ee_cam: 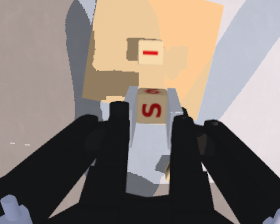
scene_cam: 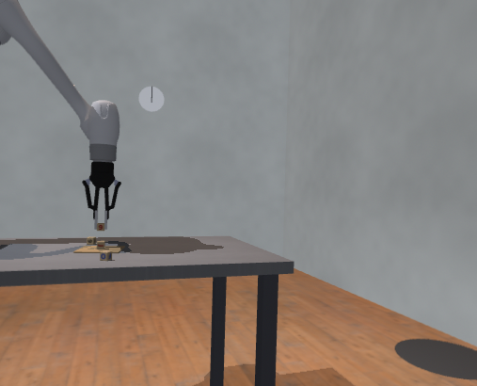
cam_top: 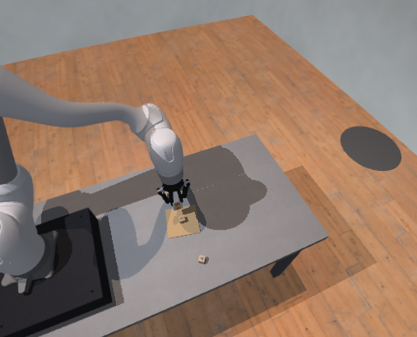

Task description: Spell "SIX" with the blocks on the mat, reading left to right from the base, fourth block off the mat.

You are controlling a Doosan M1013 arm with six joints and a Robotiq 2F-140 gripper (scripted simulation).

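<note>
My gripper (cam_top: 177, 204) (scene_cam: 101, 226) (ee_cam: 152, 101) is shut on the block with a red S (cam_top: 177, 206) (scene_cam: 101, 227) (ee_cam: 151, 111). It holds this block above the table, by the mat's far edge in the top view. The tan mat (cam_top: 173, 231) (scene_cam: 81, 250) (ee_cam: 203, 25) lies flat. The I block (cam_top: 183, 219) (scene_cam: 101, 245) (ee_cam: 150, 53) stands on it, its red bar up. A third block (cam_top: 166, 194) (scene_cam: 91, 240) is off the mat, mostly hidden behind the fingers; its top letter is unreadable. A fourth block (cam_top: 201, 259) (scene_cam: 105, 256) with a blue mark lies off the mat.
The grey table (cam_top: 247, 246) (scene_cam: 193, 259) carries the mat and blocks. The black base plate (cam_top: 80, 263) is at its left in the top view. The arm's shadow falls across the table and part of the mat.
</note>
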